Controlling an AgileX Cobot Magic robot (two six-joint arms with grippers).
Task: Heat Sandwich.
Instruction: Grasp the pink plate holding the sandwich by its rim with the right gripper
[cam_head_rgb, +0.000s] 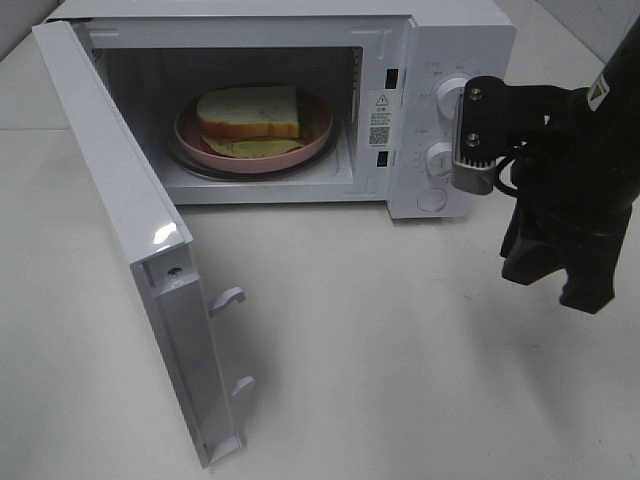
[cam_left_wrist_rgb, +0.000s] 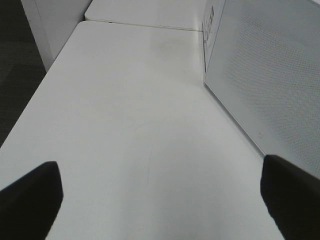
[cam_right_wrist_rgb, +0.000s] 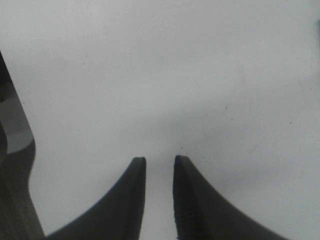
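The sandwich (cam_head_rgb: 248, 113), white bread with a tan crust and a pale green layer under it, lies on a round pink plate (cam_head_rgb: 315, 138) inside the open microwave (cam_head_rgb: 460, 40). My right gripper (cam_head_rgb: 555, 285) hangs to the right of the microwave, fingers pointing down at the table. In the right wrist view the right gripper (cam_right_wrist_rgb: 159, 160) shows a narrow gap between its fingers with nothing in it. My left gripper (cam_left_wrist_rgb: 160, 200) is wide open over bare table beside the outer face of the microwave door (cam_left_wrist_rgb: 270, 75). It is not in the exterior high view.
The microwave door (cam_head_rgb: 130, 230) swings out to the left toward the table's front, its latch hooks (cam_head_rgb: 228, 298) sticking out. Two white knobs (cam_head_rgb: 452, 92) sit on the control panel close to my right arm. White table (cam_head_rgb: 400, 360) lies in front.
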